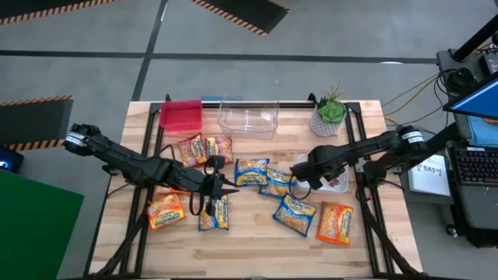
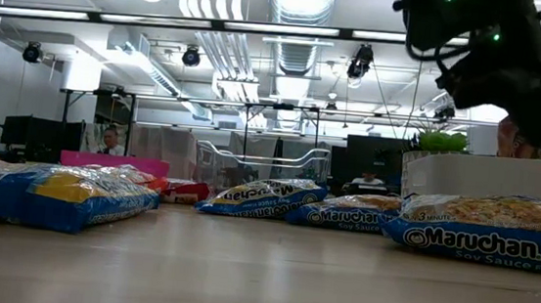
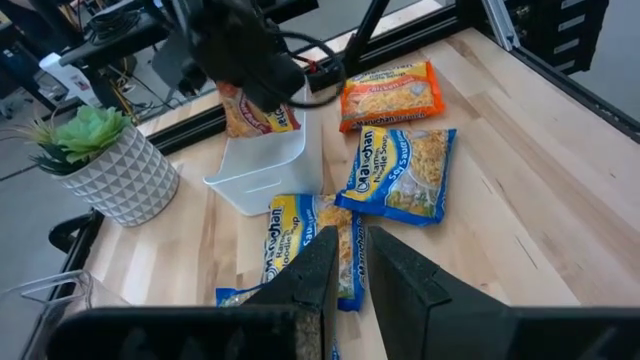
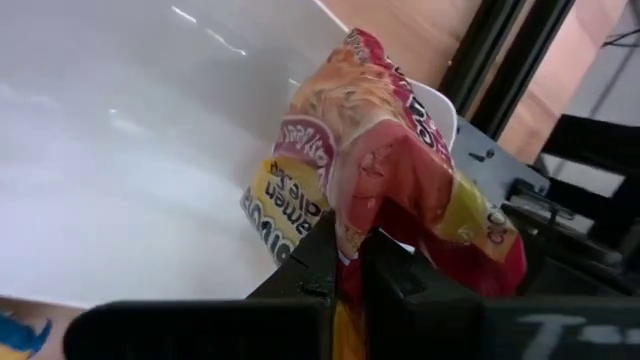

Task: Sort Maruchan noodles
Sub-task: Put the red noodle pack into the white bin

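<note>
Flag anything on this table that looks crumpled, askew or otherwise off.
One thing stands out: the red-marked noodle packet pinched in the right gripper is crumpled and folded where the fingers clamp it, hanging over the white bin. The loose packets on the table lie at mixed angles, some overlapping, which fits an unsorted pile. Nothing looks spilled or torn.

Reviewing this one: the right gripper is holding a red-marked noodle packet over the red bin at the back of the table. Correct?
Not quite. The right gripper does pinch a red-marked noodle packet, but over the white bin at the table's right side, not the red bin. The right wrist view shows white walls beneath the packet.
</note>
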Tool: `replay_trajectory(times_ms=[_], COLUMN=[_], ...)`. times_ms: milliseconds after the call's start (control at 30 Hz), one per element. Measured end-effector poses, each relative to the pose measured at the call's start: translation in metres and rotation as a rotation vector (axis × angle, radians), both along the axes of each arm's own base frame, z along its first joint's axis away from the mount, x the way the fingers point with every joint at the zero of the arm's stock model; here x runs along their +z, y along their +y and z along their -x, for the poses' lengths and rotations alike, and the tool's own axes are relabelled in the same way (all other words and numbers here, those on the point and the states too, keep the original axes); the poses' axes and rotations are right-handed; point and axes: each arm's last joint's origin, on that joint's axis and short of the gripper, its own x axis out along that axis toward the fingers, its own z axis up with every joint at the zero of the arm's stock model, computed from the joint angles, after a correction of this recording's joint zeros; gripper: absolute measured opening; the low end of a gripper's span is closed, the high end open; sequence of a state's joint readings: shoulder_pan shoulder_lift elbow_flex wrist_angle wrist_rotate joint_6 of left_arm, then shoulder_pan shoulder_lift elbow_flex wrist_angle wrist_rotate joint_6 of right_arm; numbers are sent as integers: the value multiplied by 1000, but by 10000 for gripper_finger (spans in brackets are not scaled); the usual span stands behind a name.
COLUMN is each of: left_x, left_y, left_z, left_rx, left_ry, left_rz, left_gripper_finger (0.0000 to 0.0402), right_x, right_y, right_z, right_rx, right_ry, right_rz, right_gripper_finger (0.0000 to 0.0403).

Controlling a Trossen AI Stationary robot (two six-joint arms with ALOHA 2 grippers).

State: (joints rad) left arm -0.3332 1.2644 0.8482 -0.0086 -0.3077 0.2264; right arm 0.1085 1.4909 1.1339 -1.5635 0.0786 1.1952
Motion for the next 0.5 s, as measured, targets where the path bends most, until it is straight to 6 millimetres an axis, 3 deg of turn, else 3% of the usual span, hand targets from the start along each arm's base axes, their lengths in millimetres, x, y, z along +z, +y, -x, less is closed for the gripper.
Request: replay_trajectory(times_ms=[167, 500], left_x=[0, 0], left_y=[0, 0], left_z=[0, 0], left_rx=[0, 1], left_ry=[0, 2], left_rz=[0, 2], left_gripper_finger=[39, 39], right_x=[-14, -23], right_y=[1, 2], right_z=[-8, -12], right_rx=[45, 70], right_ry=[68, 120], right_rz=[-16, -34], right_gripper_finger=[23, 95])
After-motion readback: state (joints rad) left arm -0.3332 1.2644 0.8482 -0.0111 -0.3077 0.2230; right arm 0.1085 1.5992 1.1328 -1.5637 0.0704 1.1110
